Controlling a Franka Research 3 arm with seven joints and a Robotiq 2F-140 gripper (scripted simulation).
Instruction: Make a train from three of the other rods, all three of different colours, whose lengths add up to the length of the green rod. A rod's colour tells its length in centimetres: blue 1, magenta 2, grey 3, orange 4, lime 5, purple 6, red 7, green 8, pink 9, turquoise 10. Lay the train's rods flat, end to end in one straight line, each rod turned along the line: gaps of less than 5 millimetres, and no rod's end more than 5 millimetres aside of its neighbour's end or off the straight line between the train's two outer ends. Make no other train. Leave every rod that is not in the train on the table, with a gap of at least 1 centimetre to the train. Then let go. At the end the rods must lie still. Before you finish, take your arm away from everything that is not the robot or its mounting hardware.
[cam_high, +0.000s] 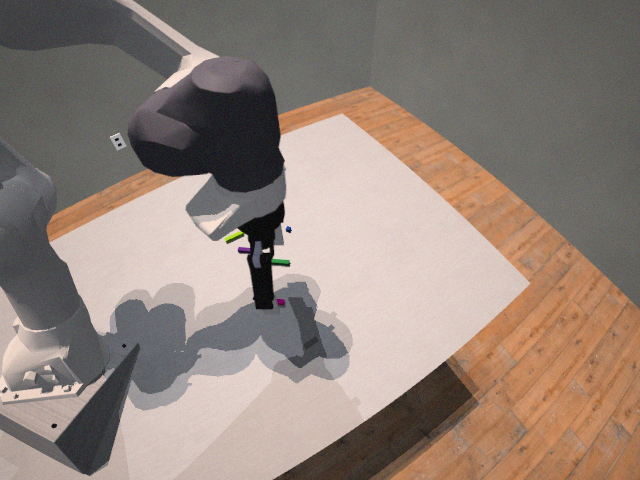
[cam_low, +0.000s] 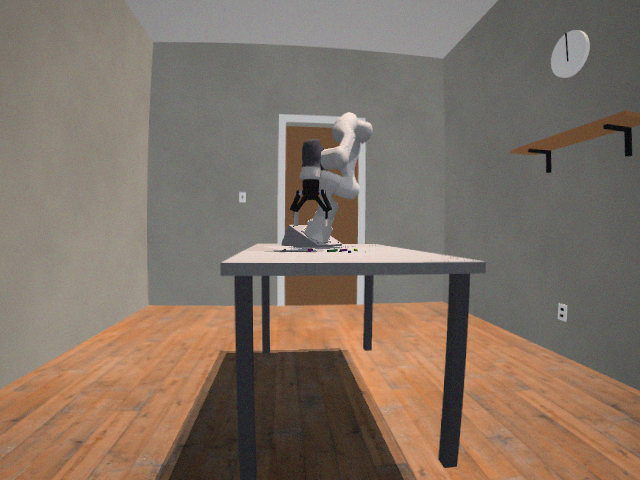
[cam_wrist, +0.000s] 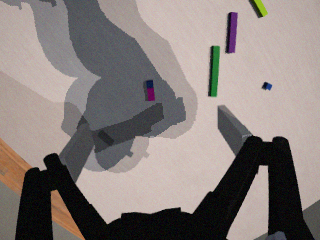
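My gripper (cam_high: 261, 281) (cam_low: 310, 211) (cam_wrist: 153, 125) is open and empty, well above the white table (cam_high: 413, 232) (cam_low: 351, 267). Below it a short magenta rod (cam_high: 280, 301) (cam_wrist: 151, 94) lies flat with a small blue rod (cam_wrist: 150, 83) touching one end, in line with it. In the top view my gripper hides that blue rod. Further off lie the green rod (cam_high: 280, 262) (cam_wrist: 215, 71), a purple rod (cam_high: 244, 250) (cam_wrist: 231, 32), a lime rod (cam_high: 234, 237) (cam_wrist: 256, 0) and a second small blue rod (cam_high: 288, 228) (cam_wrist: 267, 86), each apart from the others.
The robot's base (cam_high: 51, 372) stands at the middle of the table's left end. The arm's shadow falls across the table around the magenta rod. The table's edge shows at the lower left of the wrist view, with wooden floor (cam_high: 542, 361) beyond.
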